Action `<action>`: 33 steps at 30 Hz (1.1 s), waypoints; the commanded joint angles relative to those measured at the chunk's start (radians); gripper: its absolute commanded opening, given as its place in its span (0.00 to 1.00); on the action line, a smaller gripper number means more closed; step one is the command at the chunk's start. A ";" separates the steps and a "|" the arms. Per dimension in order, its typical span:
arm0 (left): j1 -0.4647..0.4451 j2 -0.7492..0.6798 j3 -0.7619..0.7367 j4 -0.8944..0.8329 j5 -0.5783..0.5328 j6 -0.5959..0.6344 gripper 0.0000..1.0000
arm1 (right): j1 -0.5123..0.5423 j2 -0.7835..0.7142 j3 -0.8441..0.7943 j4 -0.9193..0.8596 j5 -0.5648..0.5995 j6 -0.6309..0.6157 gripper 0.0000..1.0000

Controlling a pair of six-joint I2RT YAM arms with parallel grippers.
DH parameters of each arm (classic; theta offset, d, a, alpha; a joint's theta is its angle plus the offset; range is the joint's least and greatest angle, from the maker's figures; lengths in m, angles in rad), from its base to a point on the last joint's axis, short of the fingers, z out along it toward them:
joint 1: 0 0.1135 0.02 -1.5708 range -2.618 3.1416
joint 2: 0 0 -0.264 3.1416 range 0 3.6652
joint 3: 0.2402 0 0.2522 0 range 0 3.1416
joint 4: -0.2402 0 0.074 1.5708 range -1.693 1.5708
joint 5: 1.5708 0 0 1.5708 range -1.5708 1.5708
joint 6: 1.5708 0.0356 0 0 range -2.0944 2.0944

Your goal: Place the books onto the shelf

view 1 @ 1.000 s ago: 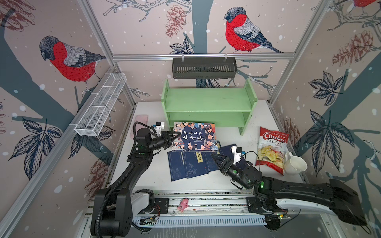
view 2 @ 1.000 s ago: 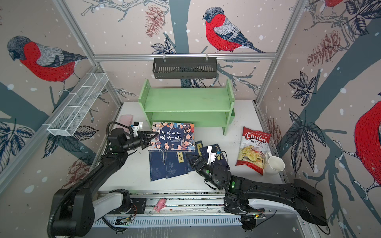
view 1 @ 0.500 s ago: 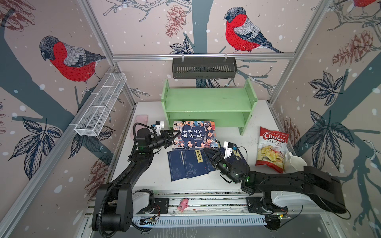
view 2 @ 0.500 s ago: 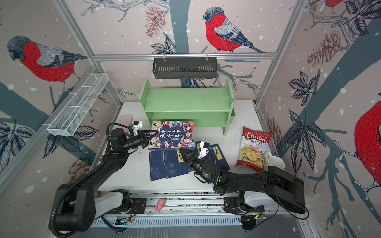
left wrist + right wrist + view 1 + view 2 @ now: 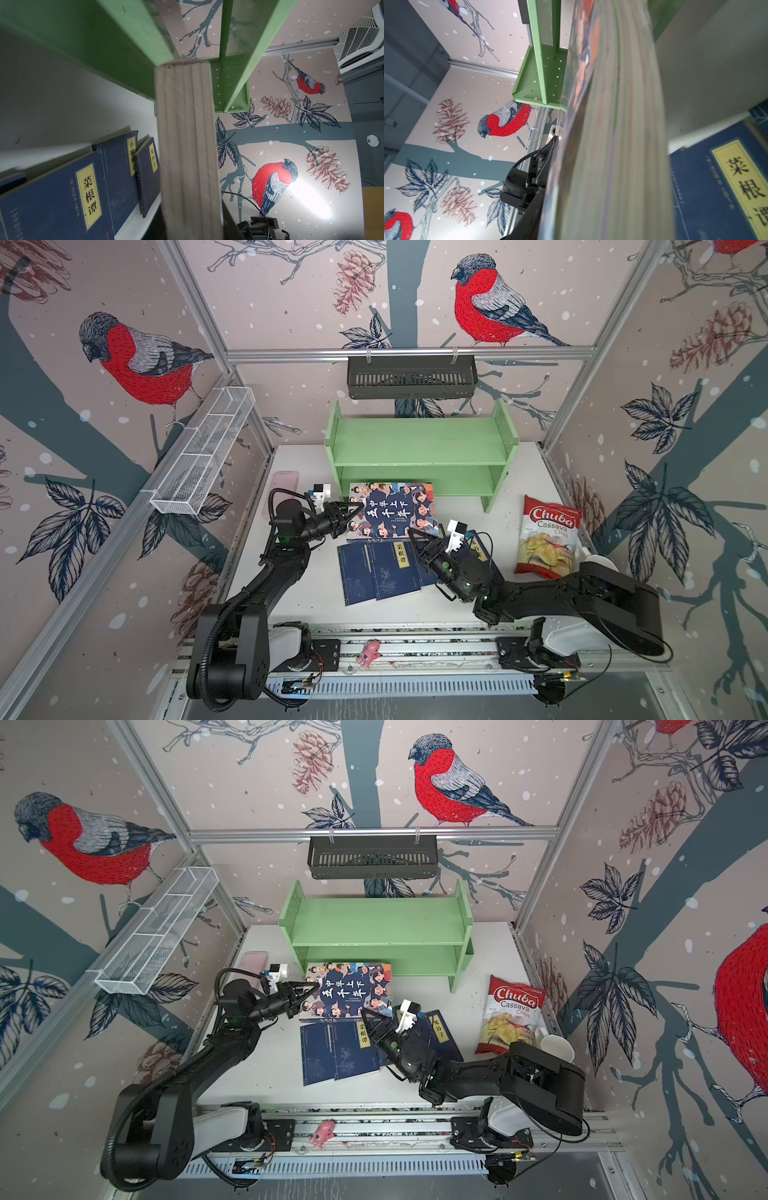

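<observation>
- The step in hand is getting hold of the cartoon book [image 5: 392,510] with both arms; it is already well up off the counter, just in front of the shelf [image 5: 419,439]
- My left claw [image 5: 352,511] is clenched on the book's left edge, and holds it up off the counter
- My right claw [image 5: 415,536] is at the book's near right corner; the right wrist view is filled by its page edge with no jaw in sight, so I cannot tell whether I pinch it or only bracket it
- The navy books [image 5: 376,572] lie flat and fanned on the counter just in front, one partly under my right arm; both shelf tiers are bare
- Next, I judge: a sure hold on the right, then carry the book back onto a tier, between the side panels
</observation>
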 commanded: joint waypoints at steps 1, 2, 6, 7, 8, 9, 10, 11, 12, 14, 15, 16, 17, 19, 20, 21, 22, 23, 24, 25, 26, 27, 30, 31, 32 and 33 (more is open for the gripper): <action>0.001 -0.003 0.003 0.185 0.061 -0.068 0.00 | -0.003 0.041 0.014 0.095 0.007 0.007 0.39; 0.002 -0.003 0.004 0.187 0.063 -0.067 0.00 | -0.004 0.054 0.018 0.111 0.003 0.011 0.38; 0.001 0.008 0.008 0.165 0.070 -0.038 0.00 | -0.012 0.110 0.032 0.170 -0.013 0.030 0.24; 0.001 0.008 0.013 0.131 0.067 -0.013 0.00 | -0.014 0.126 0.033 0.191 -0.013 0.036 0.18; 0.002 0.008 0.022 0.082 0.063 0.022 0.00 | -0.015 0.139 0.031 0.218 -0.013 0.038 0.13; 0.001 0.009 0.027 0.055 0.061 0.047 0.00 | -0.015 0.150 0.027 0.244 -0.007 0.042 0.10; 0.002 0.010 0.028 0.041 0.059 0.065 0.00 | -0.016 0.163 0.023 0.274 -0.003 0.042 0.08; 0.004 0.011 0.030 0.035 0.057 0.071 0.00 | -0.018 0.172 0.023 0.298 0.001 0.042 0.06; 0.007 0.012 0.030 0.038 0.057 0.073 0.00 | -0.018 0.178 0.023 0.309 0.003 0.043 0.05; 0.016 0.018 0.036 0.031 0.059 0.081 0.08 | -0.020 0.191 0.027 0.326 0.005 0.046 0.04; 0.022 0.021 0.038 0.032 0.061 0.081 0.18 | -0.020 0.196 0.031 0.329 0.004 0.046 0.04; 0.031 0.022 0.039 0.027 0.063 0.084 0.35 | -0.022 0.200 0.035 0.329 0.006 0.049 0.04; 0.041 0.022 0.038 0.026 0.065 0.085 0.49 | -0.023 0.204 0.039 0.333 0.009 0.048 0.03; 0.064 0.019 0.037 0.017 0.071 0.095 0.65 | -0.028 0.214 0.048 0.343 0.006 0.047 0.03; 0.072 0.016 0.037 0.010 0.077 0.103 0.70 | -0.030 0.218 0.052 0.347 0.005 0.048 0.03; 0.079 0.012 0.039 -0.005 0.087 0.122 0.77 | -0.033 0.222 0.056 0.354 0.007 0.046 0.03; 0.088 0.007 0.046 -0.046 0.089 0.156 0.81 | -0.037 0.224 0.061 0.356 0.004 0.044 0.02; 0.095 0.002 0.054 -0.101 0.090 0.192 0.83 | -0.040 0.223 0.066 0.347 0.003 0.045 0.02; 0.104 -0.005 0.061 -0.149 0.090 0.227 0.86 | -0.043 0.225 0.070 0.343 0.003 0.042 0.02; 0.114 -0.013 0.068 -0.195 0.089 0.260 0.89 | -0.044 0.228 0.073 0.345 0.007 0.040 0.02; 0.127 -0.021 0.075 -0.240 0.092 0.286 0.91 | -0.046 0.231 0.075 0.355 0.011 0.036 0.02; 0.136 -0.026 0.076 -0.248 0.103 0.294 0.91 | -0.047 0.235 0.077 0.371 0.010 0.028 0.02; 0.176 -0.039 0.095 -0.344 0.128 0.345 0.93 | -0.056 0.238 0.082 0.366 0.021 0.036 0.02; 0.188 -0.039 0.117 -0.440 0.119 0.401 0.96 | -0.061 0.237 0.085 0.357 0.019 0.038 0.02; 0.197 -0.034 0.145 -0.526 0.114 0.460 0.96 | -0.064 0.238 0.086 0.348 0.022 0.039 0.02; 0.207 -0.028 0.177 -0.623 0.113 0.524 0.96 | -0.067 0.238 0.086 0.353 0.031 0.033 0.02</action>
